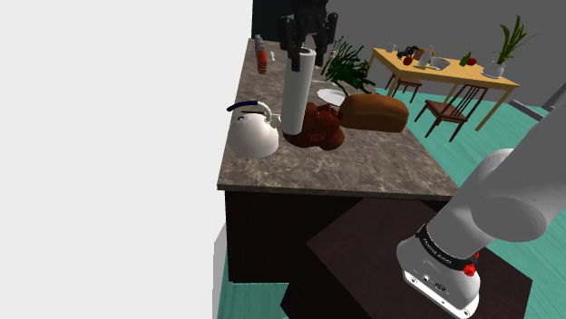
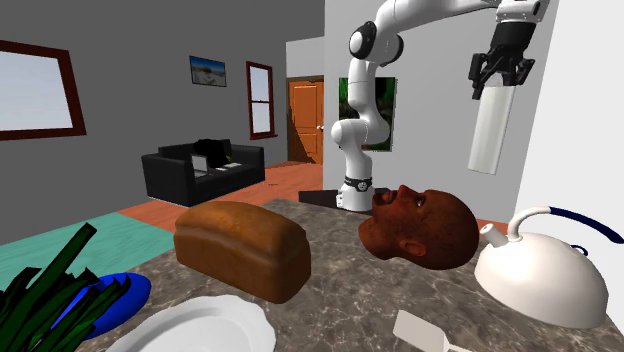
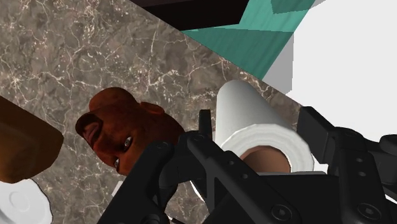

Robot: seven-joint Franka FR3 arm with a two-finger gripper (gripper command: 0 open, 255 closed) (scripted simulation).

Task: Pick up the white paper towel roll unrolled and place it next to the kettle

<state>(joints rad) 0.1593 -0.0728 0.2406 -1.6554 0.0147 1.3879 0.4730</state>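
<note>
A white paper towel roll (image 1: 297,91) hangs upright in the air above the marble counter (image 1: 363,163), with my black gripper (image 1: 304,38) shut on its top end. In the second exterior view the roll (image 2: 492,128) hangs from the gripper (image 2: 505,72) well above the counter, over the gap between the brown head bust (image 2: 420,227) and the white kettle (image 2: 545,275). The kettle (image 1: 252,130) with its dark handle stands near the counter's edge towards the shoulder view's left. In the wrist view the fingers (image 3: 205,130) clasp the roll (image 3: 245,111), whose cardboard core shows.
A brown head bust (image 1: 317,127) and a bread loaf (image 1: 374,112) lie beside the roll. A white plate (image 2: 200,328), a green plant (image 1: 345,65), a red bottle (image 1: 261,60) and a flat white piece (image 2: 425,332) share the counter. A dining table (image 1: 444,68) stands beyond.
</note>
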